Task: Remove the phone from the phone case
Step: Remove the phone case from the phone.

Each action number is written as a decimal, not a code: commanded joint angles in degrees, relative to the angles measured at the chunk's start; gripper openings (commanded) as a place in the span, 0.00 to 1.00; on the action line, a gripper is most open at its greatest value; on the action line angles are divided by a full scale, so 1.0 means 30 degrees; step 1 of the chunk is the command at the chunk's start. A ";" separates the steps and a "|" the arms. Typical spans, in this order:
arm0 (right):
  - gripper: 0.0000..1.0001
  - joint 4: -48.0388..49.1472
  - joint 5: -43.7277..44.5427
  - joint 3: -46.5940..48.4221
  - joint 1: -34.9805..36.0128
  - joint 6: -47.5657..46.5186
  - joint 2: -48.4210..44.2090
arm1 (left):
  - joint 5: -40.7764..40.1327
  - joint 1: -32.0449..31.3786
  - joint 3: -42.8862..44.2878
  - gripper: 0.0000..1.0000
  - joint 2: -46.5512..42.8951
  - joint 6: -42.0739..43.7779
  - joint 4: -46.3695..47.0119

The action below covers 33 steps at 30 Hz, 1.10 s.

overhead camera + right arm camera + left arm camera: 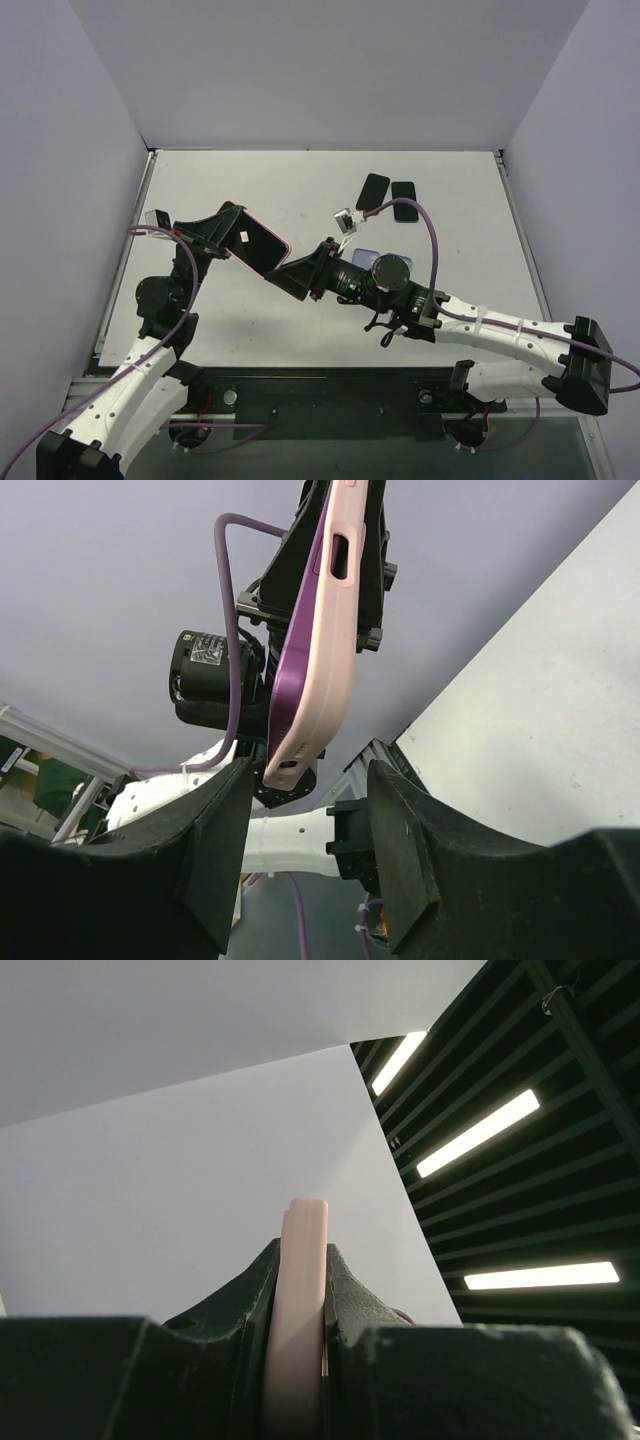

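A white flat surface sits inside pale grey walls. From the left wrist, a dark beamed ceiling shows above the walls, with three lit strip lamps.

Two white robot arms rise from a black rail along the near edge. The left claw holds one pink soft phone case up off the surface, over its near-left part. Its fingers are pinched tight on the case's two faces, and the case edge stands upright between them. One dark-screened phone is seated in that case, with the pink rim running around it.

The right claw reaches in from the right to the case's free end. Its two fingers stand apart on either side of that end, with a gap showing on each side, so it holds nothing.

Just past the right arm's wrist, one pale blue flat item lies on the surface, partly hidden. Beyond it, near the middle, is the right arm's small white-and-grey wrist camera. Farther on, toward the far edge and right of centre, two black flat slabs lie side by side; whether they are phones or cases I cannot tell.
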 commanded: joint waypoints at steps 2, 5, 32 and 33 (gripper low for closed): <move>0.42 0.0588 -0.0814 0.1462 0.0169 -0.0340 0.0757 | -0.0344 -0.0126 0.0375 0.00 -0.0139 -0.0132 0.1345; 0.36 0.0880 -0.1165 0.1726 0.0199 -0.0282 0.1342 | -0.0227 -0.0155 0.0492 0.00 -0.0110 -0.0190 0.1345; 0.00 -0.7172 -0.6265 0.2691 -0.1793 -1.4869 0.1724 | 0.4460 -0.0360 0.3160 0.00 -0.1867 -0.8862 -0.0765; 0.00 -0.7465 -0.6409 0.3186 -0.1880 -1.5103 0.1986 | 0.4635 -0.0418 0.3159 0.00 -0.1867 -0.8862 -0.0707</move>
